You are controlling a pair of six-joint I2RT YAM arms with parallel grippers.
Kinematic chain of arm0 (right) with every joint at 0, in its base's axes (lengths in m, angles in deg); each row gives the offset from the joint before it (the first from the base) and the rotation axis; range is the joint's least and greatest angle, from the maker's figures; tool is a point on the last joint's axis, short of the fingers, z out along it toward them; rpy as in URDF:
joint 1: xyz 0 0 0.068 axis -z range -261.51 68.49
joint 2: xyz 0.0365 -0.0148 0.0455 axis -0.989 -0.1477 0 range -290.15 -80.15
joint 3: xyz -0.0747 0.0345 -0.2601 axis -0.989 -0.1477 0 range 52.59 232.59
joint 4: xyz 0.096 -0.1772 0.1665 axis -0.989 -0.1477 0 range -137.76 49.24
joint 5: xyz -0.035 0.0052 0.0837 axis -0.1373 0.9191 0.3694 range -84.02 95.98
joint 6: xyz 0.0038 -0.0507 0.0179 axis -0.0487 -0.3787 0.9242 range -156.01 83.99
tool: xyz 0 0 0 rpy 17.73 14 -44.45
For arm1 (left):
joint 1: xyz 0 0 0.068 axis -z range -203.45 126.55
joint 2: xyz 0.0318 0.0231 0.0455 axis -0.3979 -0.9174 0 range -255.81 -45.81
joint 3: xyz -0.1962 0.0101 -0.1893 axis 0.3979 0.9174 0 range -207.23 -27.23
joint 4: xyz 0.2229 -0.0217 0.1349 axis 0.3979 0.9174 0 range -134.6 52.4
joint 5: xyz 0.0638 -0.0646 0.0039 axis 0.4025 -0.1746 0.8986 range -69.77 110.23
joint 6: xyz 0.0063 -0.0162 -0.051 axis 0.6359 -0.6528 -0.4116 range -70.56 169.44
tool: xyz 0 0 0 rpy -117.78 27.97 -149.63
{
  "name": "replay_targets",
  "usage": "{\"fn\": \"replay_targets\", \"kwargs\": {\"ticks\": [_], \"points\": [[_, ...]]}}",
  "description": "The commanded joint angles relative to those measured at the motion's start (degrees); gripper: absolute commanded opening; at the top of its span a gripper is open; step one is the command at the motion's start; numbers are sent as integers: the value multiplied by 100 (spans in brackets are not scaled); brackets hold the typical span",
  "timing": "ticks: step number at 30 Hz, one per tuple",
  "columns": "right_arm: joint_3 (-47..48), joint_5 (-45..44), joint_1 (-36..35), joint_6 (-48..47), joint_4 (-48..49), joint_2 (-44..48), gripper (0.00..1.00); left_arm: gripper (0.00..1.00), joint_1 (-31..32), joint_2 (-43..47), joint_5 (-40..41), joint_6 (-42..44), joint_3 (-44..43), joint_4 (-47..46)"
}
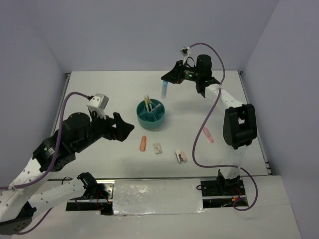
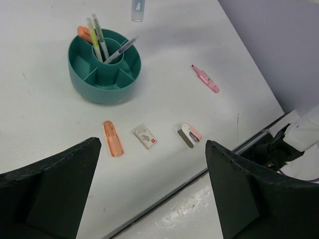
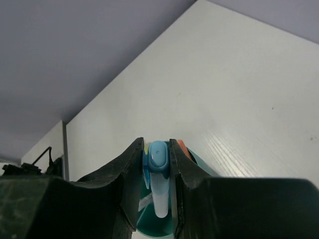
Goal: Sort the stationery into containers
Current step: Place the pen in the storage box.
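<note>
The teal organiser (image 1: 160, 118) stands mid-table with thin pens (image 2: 95, 31) and an orange marker (image 2: 83, 34) upright in it. My right gripper (image 1: 166, 80) hangs behind and above it, shut on a light-blue marker (image 1: 163, 89) that points down; the right wrist view shows this marker (image 3: 159, 164) pinched between the fingers over the organiser (image 3: 154, 226). My left gripper (image 1: 124, 128) stands open and holds nothing, to the left of the organiser. On the table lie an orange marker (image 1: 143, 144), a small white piece (image 1: 158, 148), a pink-and-white piece (image 1: 180, 157) and a pink marker (image 1: 208, 135).
The left wrist view shows the organiser's wall (image 2: 99, 92), the orange marker (image 2: 112, 138), the white piece (image 2: 145, 137), the pink-and-white piece (image 2: 189, 135) and the pink marker (image 2: 205, 78) between the open left gripper (image 2: 152, 149). The table's near edge (image 2: 199, 174) runs just below them.
</note>
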Motion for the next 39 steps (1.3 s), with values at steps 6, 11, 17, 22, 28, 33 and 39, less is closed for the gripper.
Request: {"fn": "replay_targets", "kwargs": {"ticks": [6, 11, 17, 22, 28, 33, 39], "points": [[209, 321, -96, -477, 246, -369, 0, 99, -6, 268, 134, -400, 8, 396], [403, 295, -193, -538, 202, -669, 0, 99, -6, 321, 72, -461, 114, 273], [666, 136, -360, -811, -79, -1002, 3, 99, -6, 303, -103, -540, 254, 159], [675, 75, -377, -793, 35, -1169, 5, 99, -6, 338, -428, -619, 456, -114], [500, 22, -448, -934, 131, -1240, 8, 99, -6, 444, -587, -646, 571, -237], [447, -31, -457, -987, 132, -1249, 11, 99, -6, 461, -798, -654, 632, -290], [-271, 57, -527, -883, 516, -916, 43, 99, -6, 540, -842, -628, 711, -316]]}}
